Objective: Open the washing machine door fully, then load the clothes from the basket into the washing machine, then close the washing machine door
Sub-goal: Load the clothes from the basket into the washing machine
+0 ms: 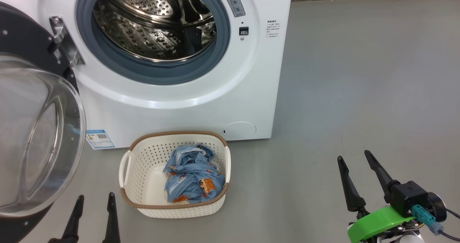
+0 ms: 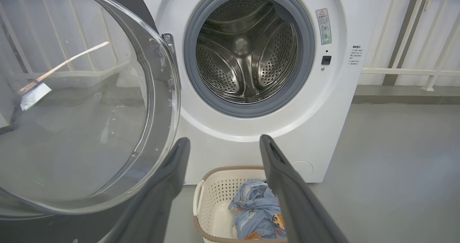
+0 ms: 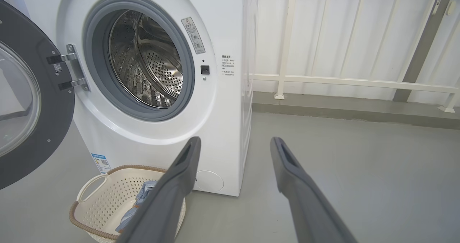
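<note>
The white washing machine [image 1: 251, 92] stands with its steel drum [image 1: 154, 20] exposed. Its round door [image 1: 32, 135] with black rim and clear glass bowl is swung wide to the left on its hinge [image 1: 64, 41]. On the floor before the machine sits the cream basket [image 1: 143, 178], holding crumpled light blue clothes [image 1: 194, 178] with orange-brown cartoon prints. My left gripper [image 1: 95, 200] is open at the lower left, just left of the basket and below the door glass, holding nothing. My right gripper [image 1: 354, 160] is open at the lower right over bare floor, well right of the basket.
Grey floor [image 1: 359, 92] spreads to the right of the machine. A white railing [image 3: 341, 81] on a low kerb runs behind it. The open door [image 2: 72, 110] bulges out close beside my left fingers [image 2: 169, 185].
</note>
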